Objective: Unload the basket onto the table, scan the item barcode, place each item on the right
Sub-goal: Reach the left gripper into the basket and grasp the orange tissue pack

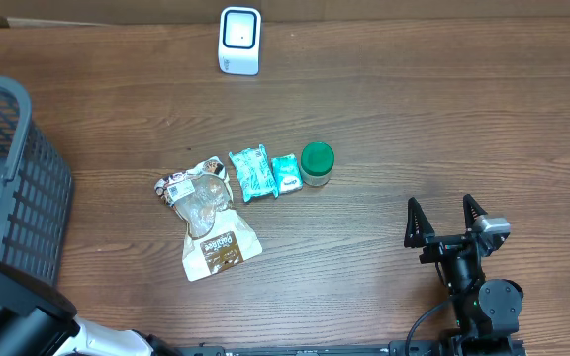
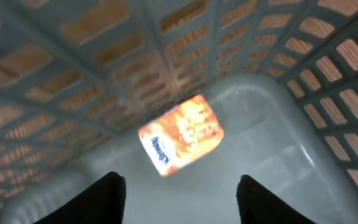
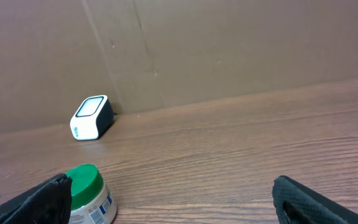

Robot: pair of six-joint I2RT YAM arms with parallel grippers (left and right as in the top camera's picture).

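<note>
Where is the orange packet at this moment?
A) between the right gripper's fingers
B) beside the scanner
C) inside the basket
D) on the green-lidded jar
C: the left wrist view shows the orange packet down inside the basket, clear of the left gripper and its parted fingers.

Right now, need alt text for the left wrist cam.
A blurred orange packet lies low inside a grey lattice basket, close to where its walls meet the floor. The left gripper looks down at it, jaws apart with nothing between them. Brown table shows through the basket's holes.
</note>
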